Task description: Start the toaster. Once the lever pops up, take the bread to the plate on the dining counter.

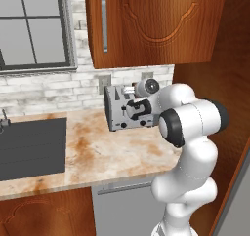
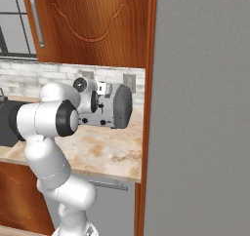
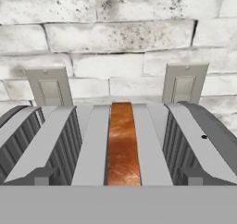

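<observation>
Facing toaster (image 3: 139,144), bread (image 3: 122,144) slotted (centre), tool (image 1: 138,109) open

The toaster (image 1: 119,108) stood on the worktop (image 1: 112,152) against the brick wall (image 1: 44,91), right of the sink (image 1: 31,147), with bread (image 3: 122,144) in a slot.

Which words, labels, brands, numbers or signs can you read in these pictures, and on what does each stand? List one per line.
None can be read.
Toaster: no brand or lettering; its black knobs show no readable marks.
Wall plates behind it: blank.
Cabinet: only a carved pattern and a handle, no writing.
Bread in the slot: unmarked.
</observation>
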Robot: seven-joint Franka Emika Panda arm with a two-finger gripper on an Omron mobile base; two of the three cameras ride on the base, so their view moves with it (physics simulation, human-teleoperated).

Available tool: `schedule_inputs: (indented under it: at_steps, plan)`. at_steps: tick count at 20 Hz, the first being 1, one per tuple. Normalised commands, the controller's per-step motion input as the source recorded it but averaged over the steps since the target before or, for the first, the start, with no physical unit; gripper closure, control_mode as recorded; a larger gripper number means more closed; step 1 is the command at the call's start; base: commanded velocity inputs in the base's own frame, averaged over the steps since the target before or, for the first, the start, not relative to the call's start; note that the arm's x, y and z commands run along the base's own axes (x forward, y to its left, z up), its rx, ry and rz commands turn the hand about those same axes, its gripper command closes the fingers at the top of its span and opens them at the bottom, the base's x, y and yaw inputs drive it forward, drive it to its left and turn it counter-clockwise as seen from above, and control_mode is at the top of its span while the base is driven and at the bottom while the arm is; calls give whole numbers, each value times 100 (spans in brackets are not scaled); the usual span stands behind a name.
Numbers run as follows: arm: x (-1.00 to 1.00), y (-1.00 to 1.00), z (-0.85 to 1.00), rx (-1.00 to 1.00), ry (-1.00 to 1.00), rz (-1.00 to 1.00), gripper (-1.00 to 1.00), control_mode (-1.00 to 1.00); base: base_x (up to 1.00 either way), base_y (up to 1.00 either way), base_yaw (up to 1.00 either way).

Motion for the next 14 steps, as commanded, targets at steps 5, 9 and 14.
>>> schedule_inputs:
  at_steps: [5, 9, 14]
  plan:
    - [0, 0, -3, 0, 0, 0, -100, -100, 0, 0, 0]
    - [1, 0, 0, 0, 0, 0, -100, -100, 0, 0, 0]
    - [3, 0, 0, 0, 0, 0, -100, -100, 0, 0, 0]
